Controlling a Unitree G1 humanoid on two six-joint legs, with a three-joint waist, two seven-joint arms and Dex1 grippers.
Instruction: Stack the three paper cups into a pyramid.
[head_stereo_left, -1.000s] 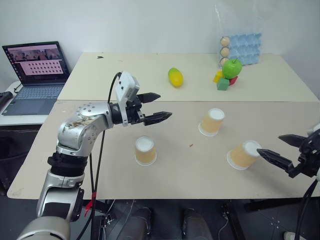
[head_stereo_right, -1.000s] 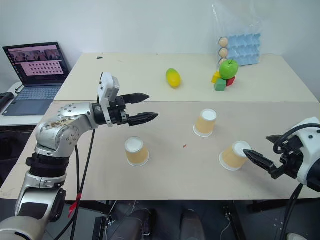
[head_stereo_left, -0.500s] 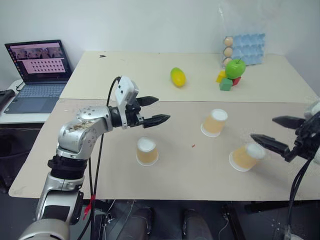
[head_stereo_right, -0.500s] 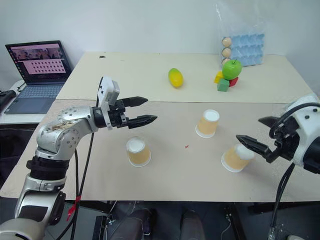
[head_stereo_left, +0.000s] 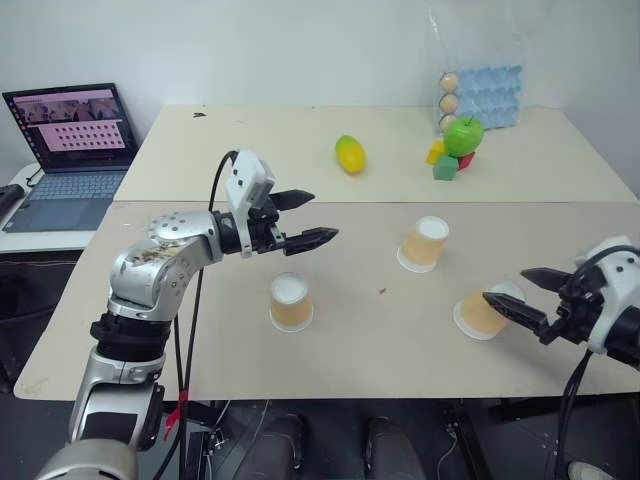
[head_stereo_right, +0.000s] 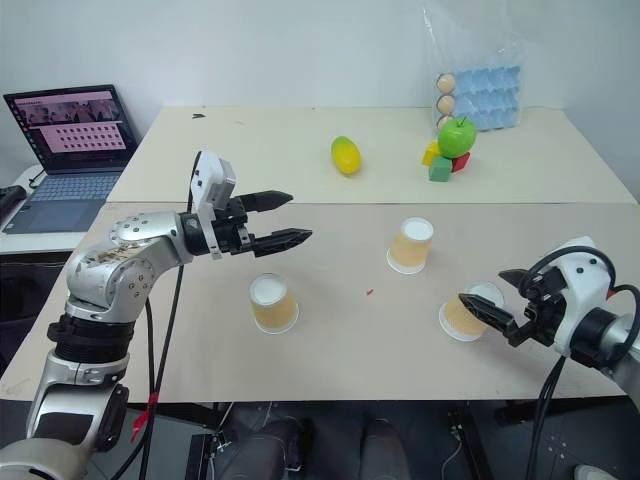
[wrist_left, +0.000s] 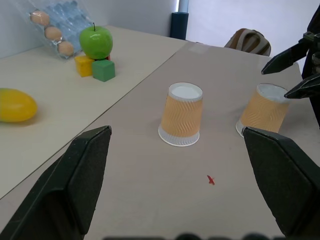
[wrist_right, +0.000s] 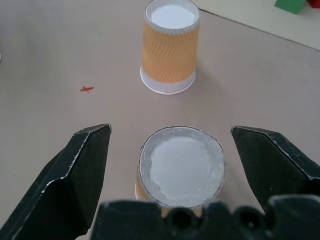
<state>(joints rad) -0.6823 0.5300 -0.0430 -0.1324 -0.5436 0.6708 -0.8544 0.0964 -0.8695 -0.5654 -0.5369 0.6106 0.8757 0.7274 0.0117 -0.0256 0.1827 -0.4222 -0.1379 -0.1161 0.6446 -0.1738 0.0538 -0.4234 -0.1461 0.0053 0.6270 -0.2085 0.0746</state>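
Note:
Three paper cups stand upside down on the near tan table, white bottoms up: the left one, the middle one and the right one. My right gripper is open at the right cup's top, one finger on each side of it; the right wrist view shows that cup between the black fingers, with the middle cup beyond. I cannot tell whether a finger touches it. Open and empty, my left gripper hovers above the table, behind the left cup.
On the far table lie a yellow-green mango-shaped fruit, a green apple on coloured blocks, and an egg carton. A laptop sits at the far left. A small red mark lies between the cups.
My right gripper rose, then came down and in toward the right cup, so its open fingers now flank the cup. The left arm has held still.

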